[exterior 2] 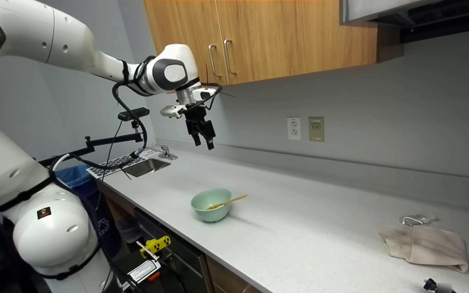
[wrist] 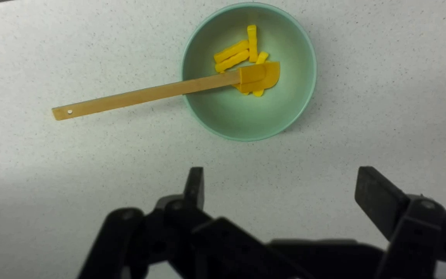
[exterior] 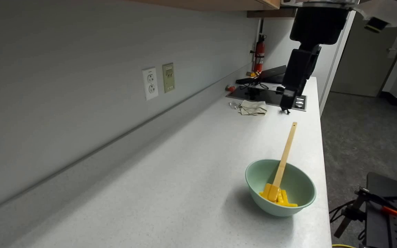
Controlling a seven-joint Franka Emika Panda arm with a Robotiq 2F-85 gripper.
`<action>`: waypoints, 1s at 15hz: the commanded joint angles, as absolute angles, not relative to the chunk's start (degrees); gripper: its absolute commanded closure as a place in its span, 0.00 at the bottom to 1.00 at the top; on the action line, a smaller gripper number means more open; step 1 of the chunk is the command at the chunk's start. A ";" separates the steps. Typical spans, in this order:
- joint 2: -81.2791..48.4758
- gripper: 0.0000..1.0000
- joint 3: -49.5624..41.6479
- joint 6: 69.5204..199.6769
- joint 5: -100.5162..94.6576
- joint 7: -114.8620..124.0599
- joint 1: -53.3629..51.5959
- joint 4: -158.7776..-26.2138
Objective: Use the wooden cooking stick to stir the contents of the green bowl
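Note:
The green bowl (exterior: 253, 172) stands upright on the counter, in sight in both exterior views and the wrist view. Inside lie the contents, several bright yellow pieces (wrist: 231, 57). The wooden cooking stick (wrist: 138, 97) leans over the bowl's rim; its flat orange-yellow head (wrist: 261, 75) rests on the pieces and hides some of them. Its handle end, with a small hole, sticks out past the bowl. My black gripper (exterior 2: 204, 145) hangs in the air well above the counter, apart from bowl and stick. In the wrist view the gripper (wrist: 280, 174) is open wide, nothing between its fingers.
A wooden cabinet (exterior 2: 279, 36) overhangs the counter close to the arm. Along the back runs a wall (exterior: 81, 86) with outlets. A folded cloth (exterior 2: 426, 246) and a black cooktop (exterior: 267, 96) lie further along the counter; a sink (exterior 2: 149, 167) sits at its opposite end.

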State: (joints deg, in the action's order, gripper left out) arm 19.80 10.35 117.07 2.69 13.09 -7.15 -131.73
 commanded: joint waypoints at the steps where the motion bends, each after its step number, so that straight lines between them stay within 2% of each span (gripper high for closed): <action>1: 22.73 0.00 9.97 117.60 2.64 16.28 -6.10 -134.41; 8: 21.41 0.00 9.95 116.92 2.70 15.47 -6.35 -133.50; 15: 19.76 0.00 11.33 119.67 1.15 32.59 -3.02 -135.57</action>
State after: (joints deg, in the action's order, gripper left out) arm 19.75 10.04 117.31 2.23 25.53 -5.00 -134.07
